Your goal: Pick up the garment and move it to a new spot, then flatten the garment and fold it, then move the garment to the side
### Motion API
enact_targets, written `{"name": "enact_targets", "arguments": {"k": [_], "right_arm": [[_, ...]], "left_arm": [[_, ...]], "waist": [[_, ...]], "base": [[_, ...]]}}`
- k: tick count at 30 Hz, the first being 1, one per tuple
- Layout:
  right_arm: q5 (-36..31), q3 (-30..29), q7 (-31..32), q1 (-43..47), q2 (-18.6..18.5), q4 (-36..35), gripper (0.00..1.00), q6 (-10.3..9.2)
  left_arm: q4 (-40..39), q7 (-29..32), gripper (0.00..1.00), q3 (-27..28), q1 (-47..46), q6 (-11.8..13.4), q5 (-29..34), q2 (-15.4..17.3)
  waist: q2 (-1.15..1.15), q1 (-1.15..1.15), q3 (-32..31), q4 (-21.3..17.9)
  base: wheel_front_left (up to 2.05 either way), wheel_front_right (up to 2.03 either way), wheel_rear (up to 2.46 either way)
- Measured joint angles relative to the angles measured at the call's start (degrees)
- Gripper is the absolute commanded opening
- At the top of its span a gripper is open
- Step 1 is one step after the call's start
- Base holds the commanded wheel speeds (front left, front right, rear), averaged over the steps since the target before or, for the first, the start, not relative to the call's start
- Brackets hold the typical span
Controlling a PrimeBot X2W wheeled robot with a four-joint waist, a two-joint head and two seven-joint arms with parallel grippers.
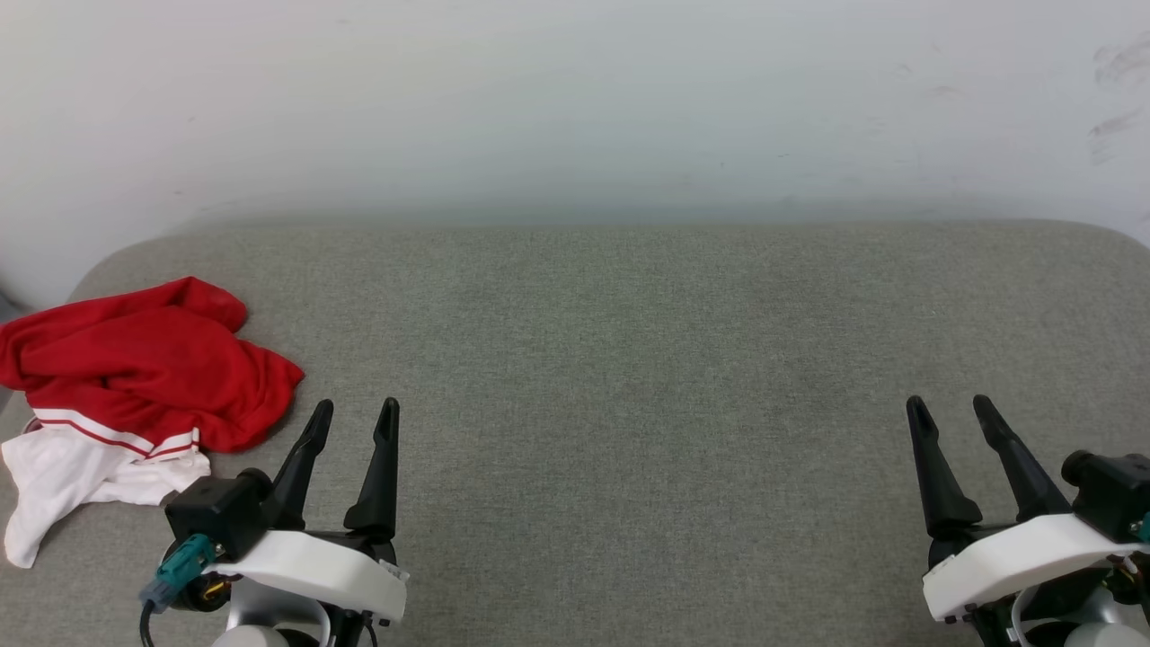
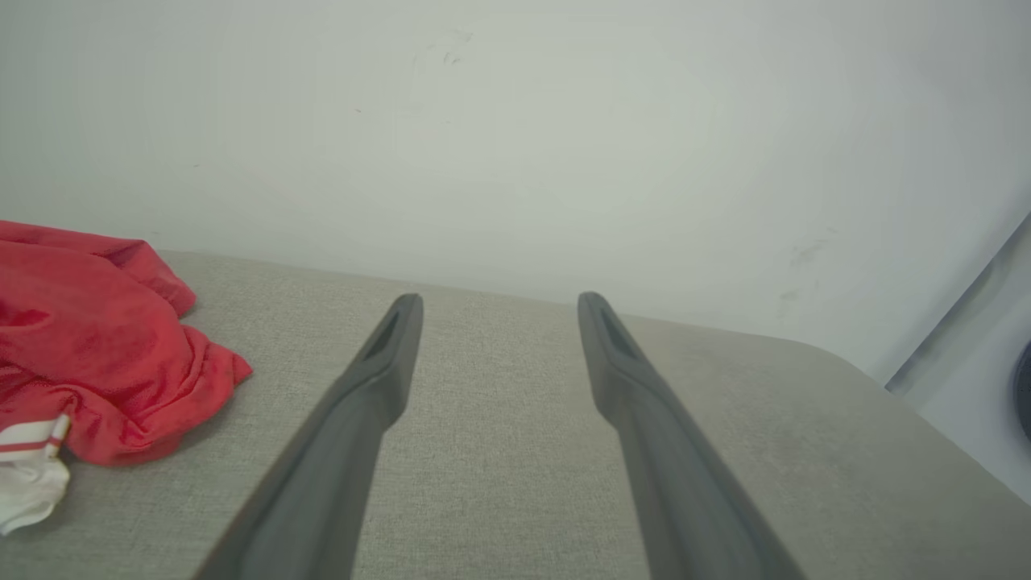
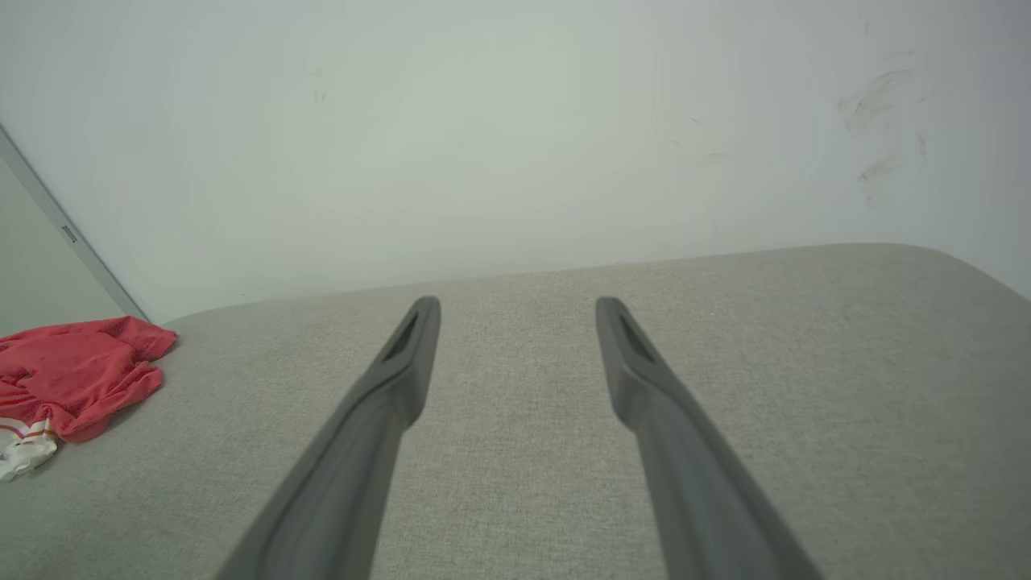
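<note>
The garment (image 1: 144, 368) lies crumpled at the far left of the grey cushion, red on top with a white striped sleeve toward the front. It also appears at the left edge of the left wrist view (image 2: 97, 346) and small at the left of the right wrist view (image 3: 76, 374). My left gripper (image 1: 356, 412) hovers just right of the garment, open and empty, apart from the cloth. At the lower right my right gripper (image 1: 948, 406) stands open with nothing between its fingers. Each wrist view shows its own gripper spread over bare fabric: left gripper (image 2: 498, 302), right gripper (image 3: 517, 306).
A wide grey fabric cushion (image 1: 629, 359) spans the view, with rounded back corners. A pale wall (image 1: 575, 99) rises right behind it. Bare cushion stretches between the two grippers and to the right.
</note>
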Motion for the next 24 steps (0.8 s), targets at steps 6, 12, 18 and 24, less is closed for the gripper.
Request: {"name": "enact_targets", "arguments": {"k": [6,12,18,24], "right_arm": [[-3.4,-0.4,0.2,0.6,0.4,-0.7,1.0,0.0],[-6.4,-1.1,0.3,1.2,0.9,-1.4,1.0,0.0],[-8.5,-1.7,0.2,1.7,1.4,-1.9,1.0,0.0],[-10.2,-2.1,0.1,1.8,1.6,-2.3,1.0,0.0]], "left_arm": [[0.3,-0.8,1.0,-0.5,0.0,0.3,3.3,0.4],[0.9,-1.5,1.0,-1.0,0.0,0.5,5.9,0.5],[1.6,-2.3,1.0,-1.5,0.1,0.5,8.0,0.3],[2.4,-3.0,1.0,-1.7,0.1,0.2,9.7,0.2]], "waist": [[0.0,0.0,-0.1,0.0],[0.0,0.0,-0.2,0.1],[0.0,0.0,-0.2,0.1],[0.0,0.0,-0.2,0.2]], "base": [[0.0,0.0,0.0],[0.0,0.0,0.0],[0.0,0.0,0.0],[0.0,0.0,0.0]]}}
